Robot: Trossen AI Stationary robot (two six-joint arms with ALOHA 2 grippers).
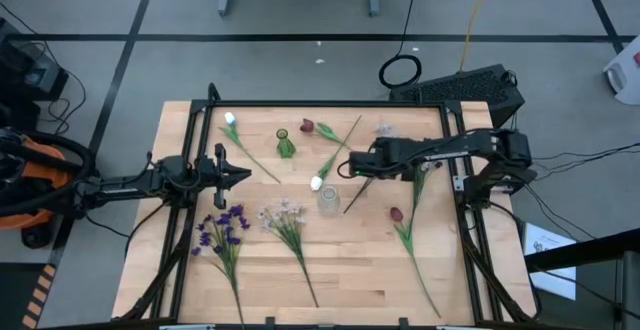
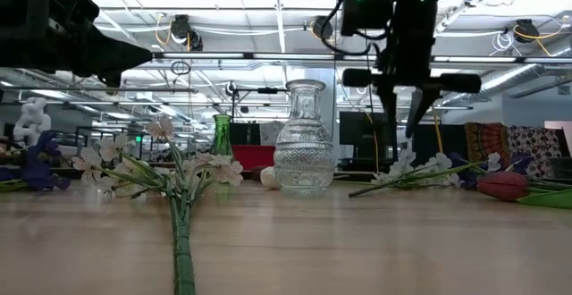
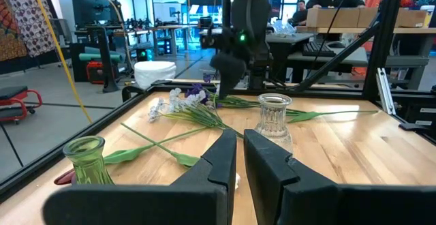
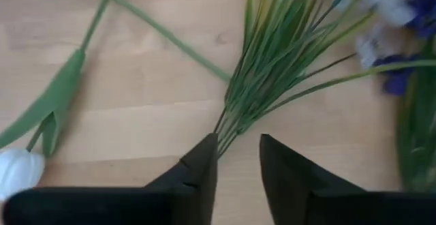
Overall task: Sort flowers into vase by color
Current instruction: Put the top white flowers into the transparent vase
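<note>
My right gripper [image 1: 349,167] [image 4: 238,158] hangs open, pointing steeply down over the gathered stem end [image 4: 231,126] of a pale white-lilac spray [image 1: 384,128]; its fingers stand clear of the spray. A white tulip bud [image 1: 316,182] [image 4: 15,170] lies next to it on the table. The clear vase [image 1: 328,200] [image 2: 304,139] and the green vase [image 1: 285,145] stand upright mid-table. A purple cluster [image 1: 224,228], another pale spray [image 1: 285,215], two dark red tulips [image 1: 307,126] [image 1: 396,213] and a second white tulip [image 1: 230,120] lie flat. My left gripper [image 1: 243,177] [image 3: 240,150] waits at the left, level, shut and with nothing in it.
A black frame rail [image 1: 330,103] runs round the table's edges. Bare wood lies along the near edge [image 1: 350,290] between the stems. People sit at desks [image 3: 334,0] beyond the table's right end.
</note>
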